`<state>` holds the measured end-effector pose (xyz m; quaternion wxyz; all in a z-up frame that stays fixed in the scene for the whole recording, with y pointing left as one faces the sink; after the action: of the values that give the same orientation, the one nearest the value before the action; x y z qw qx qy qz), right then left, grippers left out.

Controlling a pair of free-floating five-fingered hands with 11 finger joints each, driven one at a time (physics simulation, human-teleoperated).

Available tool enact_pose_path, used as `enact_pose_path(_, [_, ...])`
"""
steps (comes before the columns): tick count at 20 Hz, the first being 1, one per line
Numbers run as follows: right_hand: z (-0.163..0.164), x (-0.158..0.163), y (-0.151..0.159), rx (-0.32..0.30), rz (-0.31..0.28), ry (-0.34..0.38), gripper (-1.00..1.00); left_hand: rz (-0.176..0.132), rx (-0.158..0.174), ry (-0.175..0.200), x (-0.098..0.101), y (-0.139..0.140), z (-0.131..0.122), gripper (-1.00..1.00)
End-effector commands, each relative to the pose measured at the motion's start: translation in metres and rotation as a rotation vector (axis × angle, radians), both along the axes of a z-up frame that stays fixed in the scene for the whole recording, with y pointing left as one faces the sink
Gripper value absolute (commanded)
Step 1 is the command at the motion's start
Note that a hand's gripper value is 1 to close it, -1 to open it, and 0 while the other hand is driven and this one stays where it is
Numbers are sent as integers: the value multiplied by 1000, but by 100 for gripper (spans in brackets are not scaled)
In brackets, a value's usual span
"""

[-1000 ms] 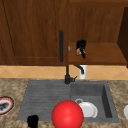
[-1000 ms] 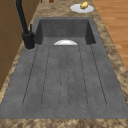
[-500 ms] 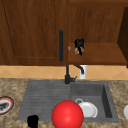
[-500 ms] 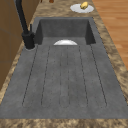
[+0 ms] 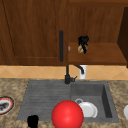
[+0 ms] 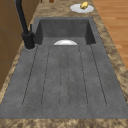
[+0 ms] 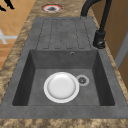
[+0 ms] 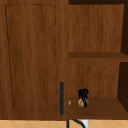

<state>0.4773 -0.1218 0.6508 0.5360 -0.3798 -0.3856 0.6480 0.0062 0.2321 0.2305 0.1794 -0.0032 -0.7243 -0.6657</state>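
The right robot hand (image 5: 83,42) hangs inside the open wall cabinet (image 5: 100,25), just above its lower shelf (image 5: 105,55), with its fingers curled down around a small tan object (image 5: 80,49) that sits at or just over the shelf board; what the object is cannot be told. The upper view shows the same hand (image 8: 83,95) with that object (image 8: 81,102) under its fingers, to the right of the closed cabinet door (image 8: 32,57) and its dark vertical handle (image 8: 61,98). The left robot hand (image 5: 32,121) floats low at the front edge of the sink's draining board (image 5: 42,100), and whether its fingers are curled or straight cannot be told. A red ball (image 5: 67,115) sits in the foreground just right of it, overlapping the front of the sink. In the sink basin (image 7: 32,75) lies a white plate (image 7: 61,87) beside the drain (image 7: 82,80). The black faucet (image 5: 68,75) stands behind the basin. On the counter (image 5: 10,85) at far left is a red-rimmed plate (image 5: 5,105), and in the left side view a white plate carrying something yellow (image 6: 84,5) lies beyond the basin
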Motion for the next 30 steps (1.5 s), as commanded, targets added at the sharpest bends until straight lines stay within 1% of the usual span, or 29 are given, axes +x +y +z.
enact_pose_path(1, [21, -17, -18, 51, -3, 16, 100, 0, 0, 0, 0, 0, 0, 0])
enact_pose_path(4, [34, -30, -31, 69, -3, 22, 100, 0, 0, 0, 0, 0, 0, 0])
enact_pose_path(9, [34, -61, -49, 84, -21, 0, 100, 0, 0, 0, 0, 0, 0, 0])
enact_pose_path(11, [35, -77, -49, 84, -27, -5, 100, 0, 0, 0, 0, 0, 0, 0])
enact_pose_path(23, [55, -176, -69, 121, -2, 2, 100, 0, 0, 0, 0, 0, 0, 0])
enact_pose_path(30, [55, -234, -81, 135, -2, 17, 100, 0, 0, 0, 0, 0, 0, 0])
